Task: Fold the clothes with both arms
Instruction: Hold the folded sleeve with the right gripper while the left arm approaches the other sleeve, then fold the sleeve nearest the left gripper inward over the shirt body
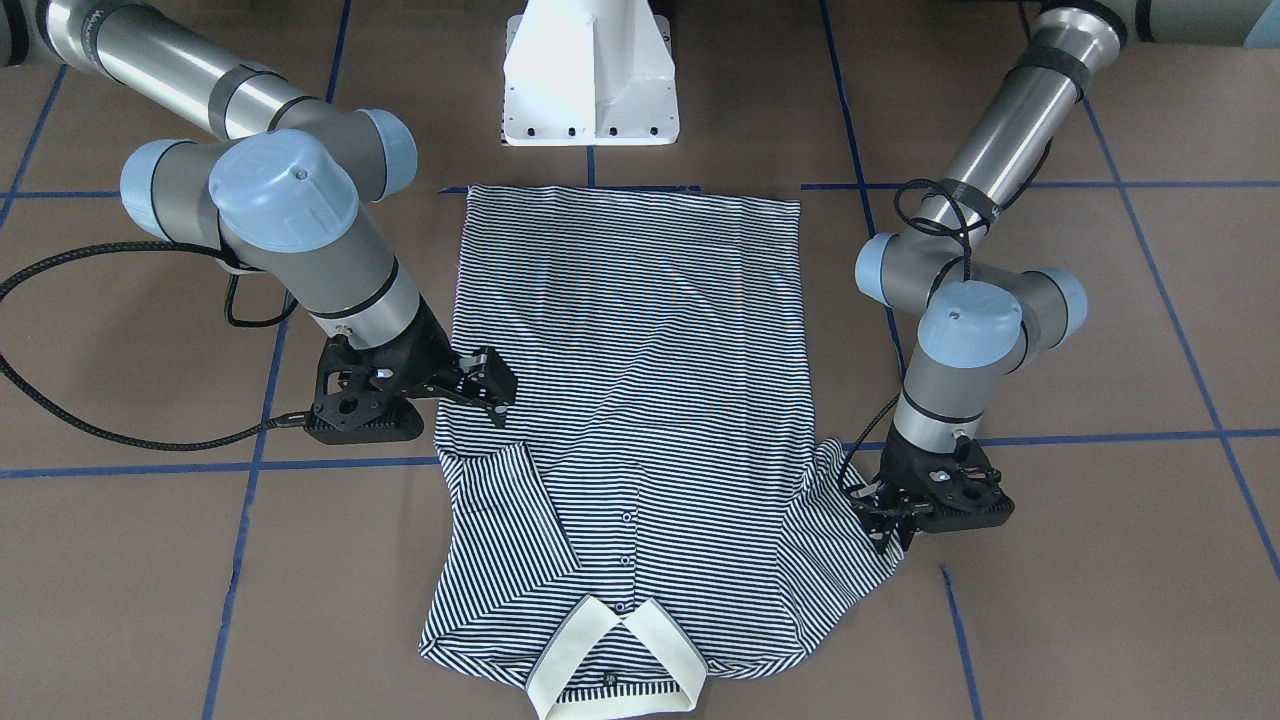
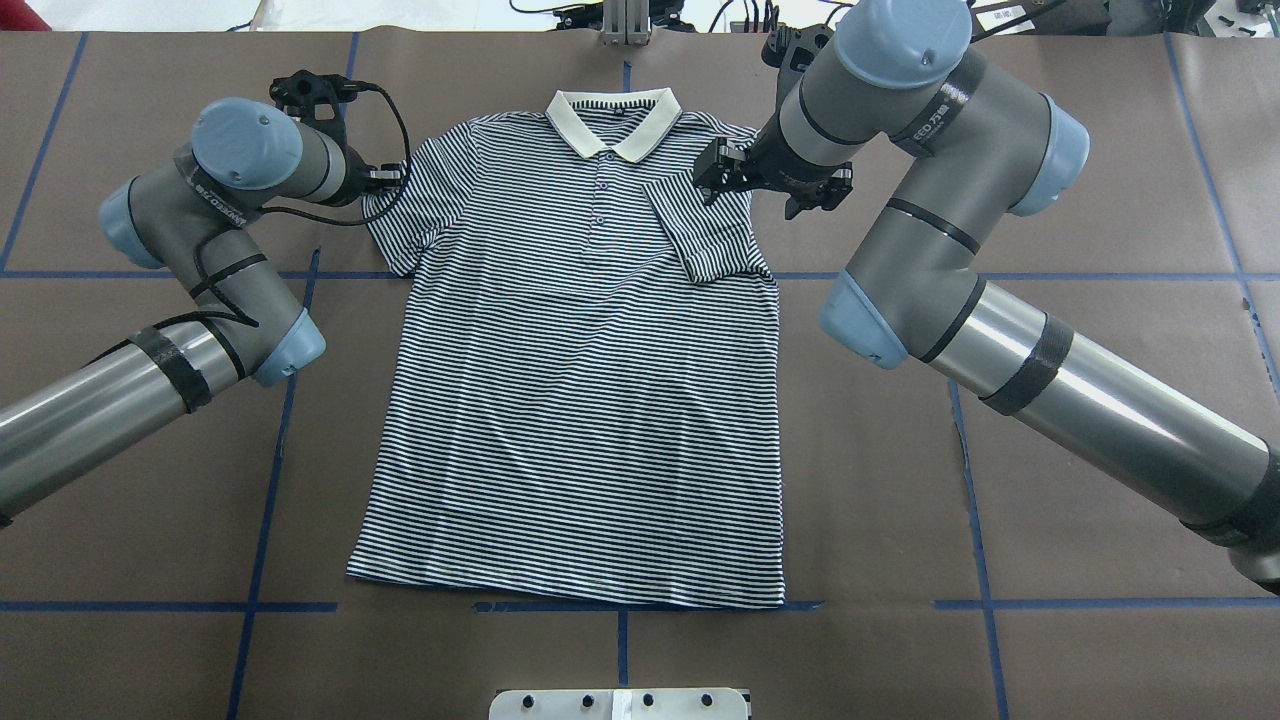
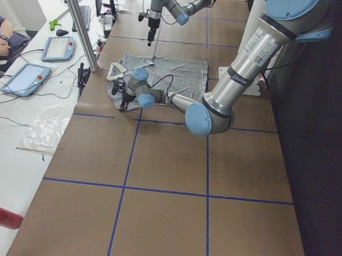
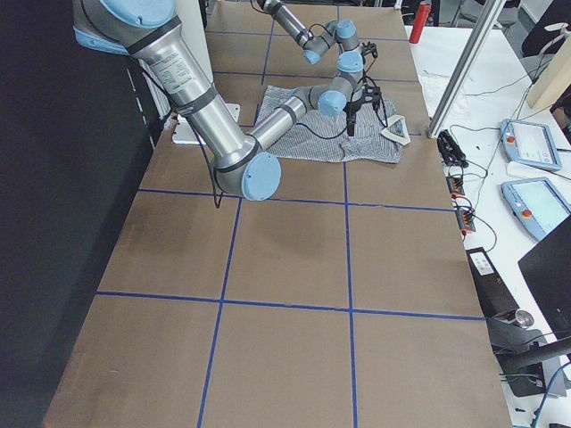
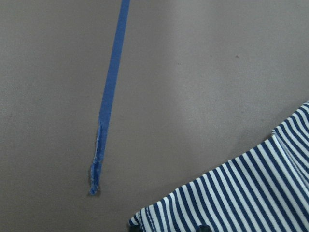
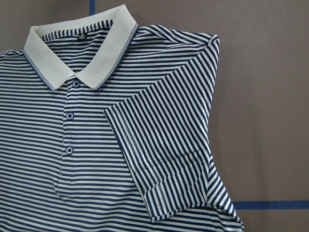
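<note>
Shirt (image 1: 630, 330) flat, right gripper (image 1: 492, 388) seemingly open — empty, left gripper (image 1: 885, 520) on sleeve (image 1: 840, 530), hold unclear.

1. You have bright, even light from above on the table (image 2: 900, 500), and the shadows under the arms are soft and faint.
2. Glare streaks run along the metal tubes of the right arm (image 2: 1100, 400) and the left arm (image 2: 80, 410).
3. The white pedestal (image 1: 590, 70) is nearly blown out.
4. The fine stripes of the shirt (image 2: 580, 400) shimmer in the front-facing view.
5. Your left wrist view looks slightly soft, while the right wrist view is crisp.
6. In both side views, the robot's side sinks into near black.
</note>
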Controlling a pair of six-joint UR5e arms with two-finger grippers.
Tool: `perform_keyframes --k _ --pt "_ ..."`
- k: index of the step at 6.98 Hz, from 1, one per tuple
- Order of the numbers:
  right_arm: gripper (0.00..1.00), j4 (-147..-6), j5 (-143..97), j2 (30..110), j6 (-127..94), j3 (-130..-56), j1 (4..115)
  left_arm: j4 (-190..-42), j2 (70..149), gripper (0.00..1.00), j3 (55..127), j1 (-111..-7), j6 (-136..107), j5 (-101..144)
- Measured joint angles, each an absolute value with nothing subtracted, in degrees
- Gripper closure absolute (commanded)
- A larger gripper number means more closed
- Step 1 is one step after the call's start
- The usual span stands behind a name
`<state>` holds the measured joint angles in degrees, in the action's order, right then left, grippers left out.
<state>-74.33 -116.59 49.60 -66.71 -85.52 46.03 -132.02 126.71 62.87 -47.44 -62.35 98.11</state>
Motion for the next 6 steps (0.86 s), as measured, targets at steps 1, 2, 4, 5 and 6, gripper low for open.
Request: perform_keyframes --k 1,2,4,5,6 --pt "0.0 -74.25 -116.54 49.79 -66.71 -85.52 46.05 -130.47 127.67 1.0 63.54 -47.5 -62.51 98.33" --pt "0.0 -74.15 -116.51 49.95 -66.71 -85.53 46.09 -127.4 129.18 1.0 64.96 -47.53 -63.03 98.46" --pt "0.0 -73.98 -116.62 50.24 -66.71 -85.68 46.16 -121.14 134.42 1.0 66.49 -46.99 -70.89 98.5" --pt "0.0 -73.94 -116.65 50.69 -66.71 -86.2 46.19 -120.07 138.17 1.0 64.39 -45.87 -75.7 98.37" --pt "0.0 -73.9 -116.69 51.47 -66.75 -87.28 46.2 -120.03 142.01 1.0 60.63 -44.68 -79.42 98.15"
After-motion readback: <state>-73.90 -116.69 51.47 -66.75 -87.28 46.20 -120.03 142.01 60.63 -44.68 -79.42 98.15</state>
